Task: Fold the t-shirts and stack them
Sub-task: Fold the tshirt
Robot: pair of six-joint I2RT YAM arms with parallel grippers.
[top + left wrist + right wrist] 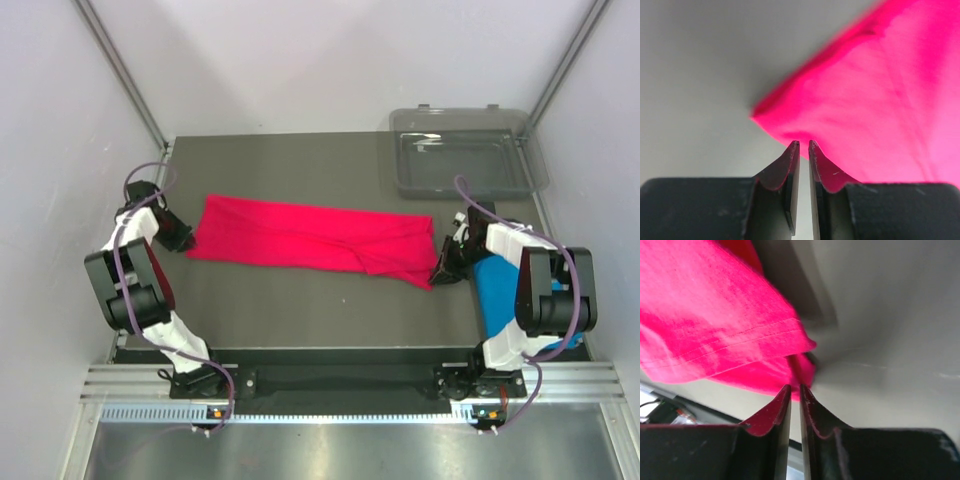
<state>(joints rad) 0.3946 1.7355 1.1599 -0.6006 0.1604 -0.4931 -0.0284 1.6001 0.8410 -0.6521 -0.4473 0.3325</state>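
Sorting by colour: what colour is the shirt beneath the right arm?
Sky blue shirt, clearest from top external.

Looking down on the table (300,310), the crimson-pink shirt (310,238) lies folded into a long band across the middle, running from near the left edge towards the right and slanting a little nearer as it goes. The left gripper (183,238) is right at the band's left end, just above it. The right gripper (443,268) meets the bunched right end. Under the right arm (545,285), hard by the right edge, a blue shirt (494,285) shows, partly hidden. Up at the far right corner sits a clear grey tray (455,118), hanging past the far edge.
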